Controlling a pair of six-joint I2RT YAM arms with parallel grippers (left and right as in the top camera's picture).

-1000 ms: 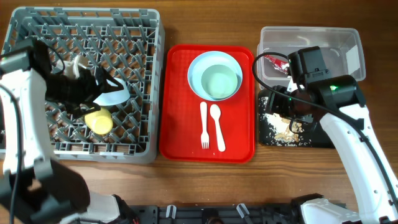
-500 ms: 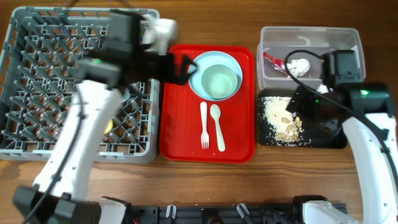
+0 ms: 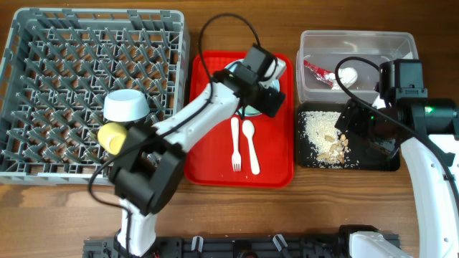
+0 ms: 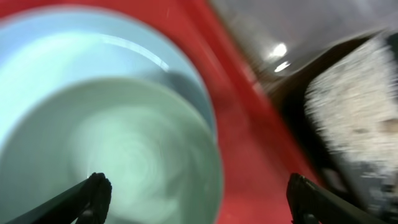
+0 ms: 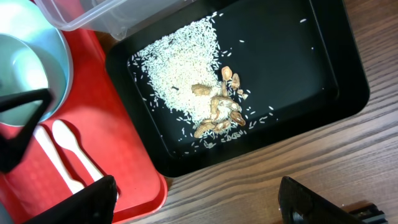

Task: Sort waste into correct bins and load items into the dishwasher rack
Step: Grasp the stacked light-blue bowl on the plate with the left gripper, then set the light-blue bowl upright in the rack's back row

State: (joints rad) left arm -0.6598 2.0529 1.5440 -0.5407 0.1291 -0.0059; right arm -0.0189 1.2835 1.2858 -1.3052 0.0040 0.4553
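My left claw (image 4: pixel 198 198) hangs over a bowl (image 4: pixel 112 155) with its jaws wide apart and nothing between them; that bowl sits in the plate (image 4: pixel 87 37) at the far end of the red tray (image 3: pixel 276 158); the wrist view is blurred, so I cannot tell whether a finger touches the rim. The fork (image 3: pixel 234 143) and spoon (image 3: pixel 251 147) lie side by side on the same tray, just nearer me than the plate. In the rack (image 3: pixel 43 86) a second bowl (image 3: pixel 125 106) lies mouth down; the cup (image 3: pixel 111 136) is just beside it.

My right claw (image 5: pixel 199 202) is apart too and empty; it is poised over the black tray (image 5: pixel 311 74). The rice (image 5: pixel 177 65) is spread in that tray's left part; brown scraps (image 5: pixel 217 109) lie against it. The tub (image 3: pixel 358 34) stands just behind the black tray; the wrapper (image 3: pixel 318 72) and tissue (image 3: pixel 349 74) lie inside it, side by side.
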